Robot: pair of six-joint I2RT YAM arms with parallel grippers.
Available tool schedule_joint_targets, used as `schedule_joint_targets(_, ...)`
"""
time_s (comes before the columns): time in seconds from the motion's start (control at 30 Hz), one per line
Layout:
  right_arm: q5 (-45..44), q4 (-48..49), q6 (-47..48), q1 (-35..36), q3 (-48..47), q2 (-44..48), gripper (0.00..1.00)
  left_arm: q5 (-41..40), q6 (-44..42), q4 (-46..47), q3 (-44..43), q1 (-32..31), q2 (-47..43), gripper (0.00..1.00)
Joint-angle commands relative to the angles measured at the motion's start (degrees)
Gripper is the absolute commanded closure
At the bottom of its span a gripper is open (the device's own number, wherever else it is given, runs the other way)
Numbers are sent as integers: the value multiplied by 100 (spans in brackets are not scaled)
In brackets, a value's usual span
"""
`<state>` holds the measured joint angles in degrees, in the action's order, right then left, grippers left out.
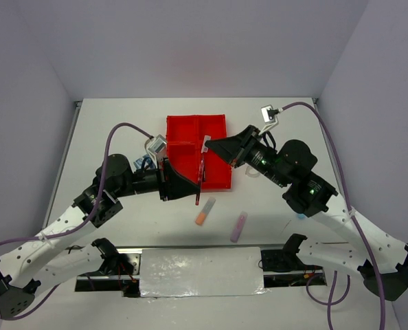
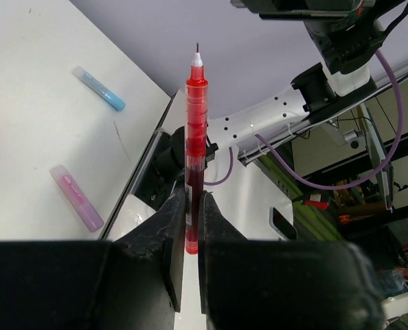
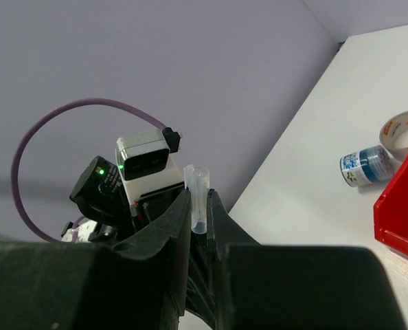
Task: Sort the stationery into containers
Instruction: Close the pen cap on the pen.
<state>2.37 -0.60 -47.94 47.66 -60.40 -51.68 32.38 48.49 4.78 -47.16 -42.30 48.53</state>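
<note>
My left gripper [image 1: 198, 185] [image 2: 194, 201] is shut on a thin red pen [image 2: 196, 137] with its tip bare. In the top view the pen [image 1: 202, 168] stands slanted over the near right part of the red tray [image 1: 190, 127]. My right gripper [image 1: 209, 146] [image 3: 198, 197] is shut on a clear pen cap [image 3: 198, 184] at the pen's upper end. An orange highlighter [image 1: 204, 212] and a purple highlighter [image 1: 239, 226] [image 2: 76, 197] lie on the table near the tray. A light-blue highlighter [image 2: 99, 89] lies further right.
A blue-white roll [image 3: 366, 166] and a tape ring [image 3: 402, 130] lie left of the tray [image 3: 403, 206]. The blue-white roll also shows behind my left arm [image 1: 143, 163]. A metal plate [image 1: 200, 270] lies at the near edge between the arm bases.
</note>
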Motion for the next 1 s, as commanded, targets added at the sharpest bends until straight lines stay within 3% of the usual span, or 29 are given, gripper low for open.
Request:
schedule_joint_targets(0.0,9,210,206,42,-323,-70,100,111,82,419,-4,-32,-125,100)
schedule_joint_targets(0.97,308,-19,294,59,55,-26,100,-109,-41,375,-206,-32,-2,100)
